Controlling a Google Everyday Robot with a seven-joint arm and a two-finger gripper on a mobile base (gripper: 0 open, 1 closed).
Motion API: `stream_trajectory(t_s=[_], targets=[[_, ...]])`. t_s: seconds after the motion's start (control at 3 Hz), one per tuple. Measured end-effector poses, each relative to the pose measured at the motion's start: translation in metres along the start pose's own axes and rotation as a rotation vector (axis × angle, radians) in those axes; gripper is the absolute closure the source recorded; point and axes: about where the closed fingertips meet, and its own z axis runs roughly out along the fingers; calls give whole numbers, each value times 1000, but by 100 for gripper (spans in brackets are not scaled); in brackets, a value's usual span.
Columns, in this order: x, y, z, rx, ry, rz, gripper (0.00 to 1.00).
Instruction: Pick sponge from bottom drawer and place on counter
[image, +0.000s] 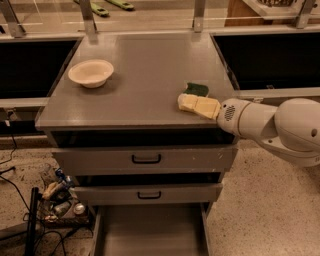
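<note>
The sponge (198, 89) lies on the counter (150, 65), far right of the bowl (90, 73). The gripper (184, 102), also right of the bowl, touches it; if it grips, I cannot tell. The sponge is probably light, soft and squashy, so take it gently across the short sides.

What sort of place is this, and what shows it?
Probably a robot test lab's mock kitchen: a grey drawer cabinet, its counter holding a bowl and sponge, the gripper beside the sponge.

The cream gripper (187, 102), at the flat grey counter's (140, 70) near right, is hiding part of the small dark green sponge (198, 89).
</note>
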Motion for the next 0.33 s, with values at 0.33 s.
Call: stream_trajectory(t_s=[0.33], targets=[[0, 0, 0, 0, 0, 0, 0]])
